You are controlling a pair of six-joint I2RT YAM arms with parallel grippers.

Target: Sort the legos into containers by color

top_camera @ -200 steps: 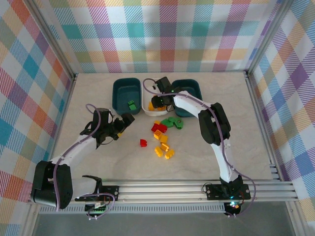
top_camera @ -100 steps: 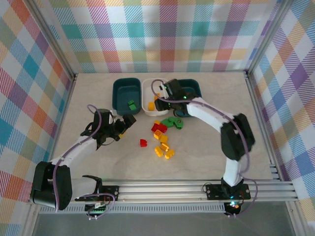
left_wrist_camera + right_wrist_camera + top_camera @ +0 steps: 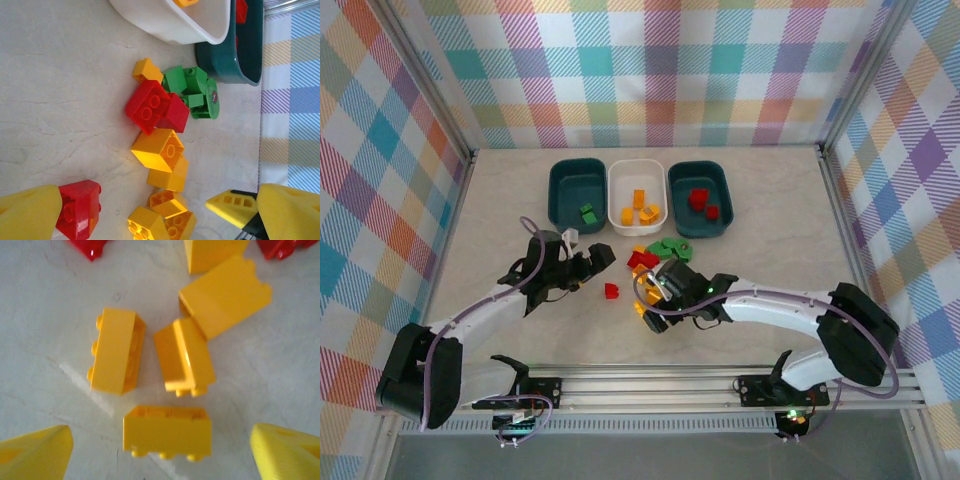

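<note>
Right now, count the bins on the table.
3, in a row along the far side: left teal bin, white bin in the middle, right teal bin. None seems hidden.

I count three bins: one white bin [image 3: 645, 178], a left teal bin [image 3: 575, 190] and a right teal bin [image 3: 700, 165]. Inside them I see two green bricks [image 3: 587, 213], at least three orange-yellow bricks [image 3: 639, 197] and two red bricks [image 3: 698, 197]. On the bench [image 3: 500, 200] I make out three loose red bricks [image 3: 80, 207], six loose orange-yellow bricks [image 3: 157, 147], and a green cluster [image 3: 670, 248] too tangled for me to count.
</note>
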